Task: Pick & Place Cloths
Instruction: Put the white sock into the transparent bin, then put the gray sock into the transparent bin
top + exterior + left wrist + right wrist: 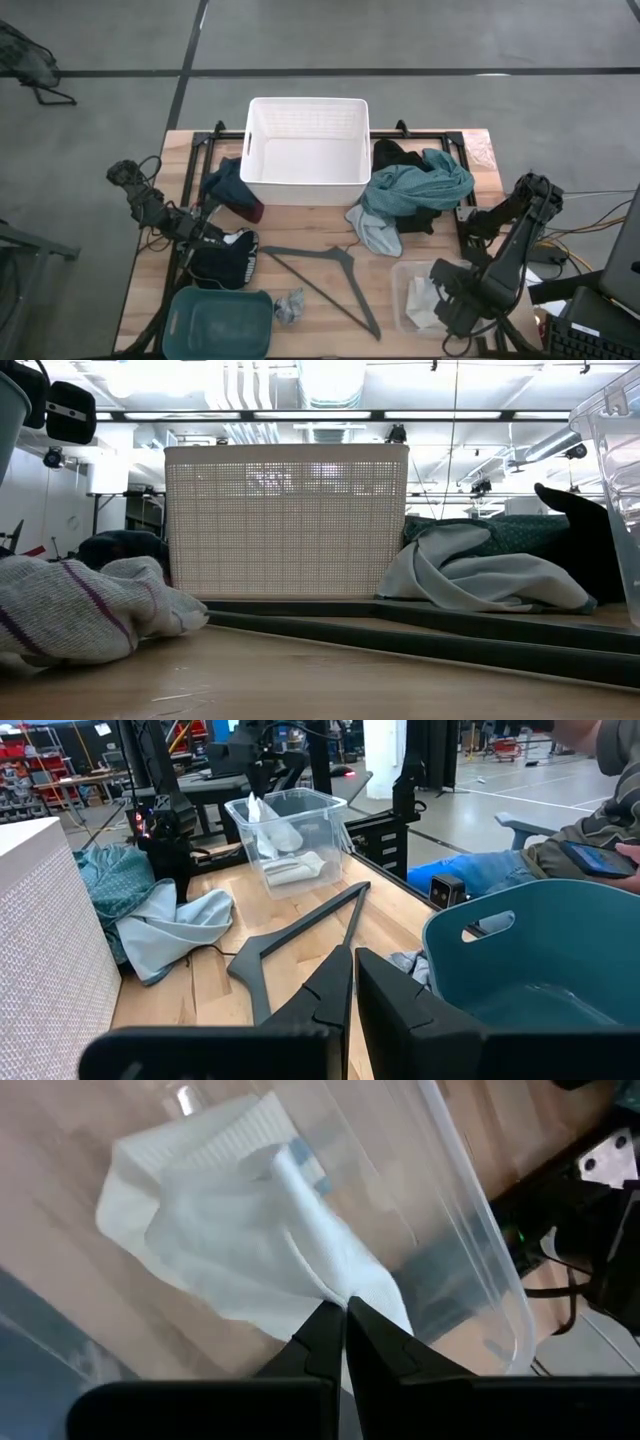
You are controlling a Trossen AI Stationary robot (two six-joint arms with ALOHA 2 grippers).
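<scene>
- From the high view, I am seeing the white basket (306,150) sitting bare at the far middle of the wooden table (320,225), so I am judging the job as barely started. The teal cloth (420,185) is lying heaped over a black cloth (395,155) just right of the basket, with a pale-blue cloth (375,230) trailing toward me. A maroon and navy bundle (232,190) is touching the basket's left wall, and the dark navy printed cloth (228,258) is lying near the left gripper (208,232). The grey hanger (325,270) is lying in the middle; a teal bin (218,322) is sitting at the near left.
- From the low view, I am looking level across bare wood at a striped sock-like cloth (80,610) close by, the basket behind it, and an open workshop with ceiling ducts beyond.
- From the left wrist view, the left gripper's fingers (335,985) are sitting nearly together over the table, grasping nothing. A person's sleeve and legs (560,870) are showing past the table edge.
- From the right wrist view, the right gripper (345,1320) is pinching closed on the white cloth (250,1240) inside the clear container (470,1210), which is at the near right.
</scene>
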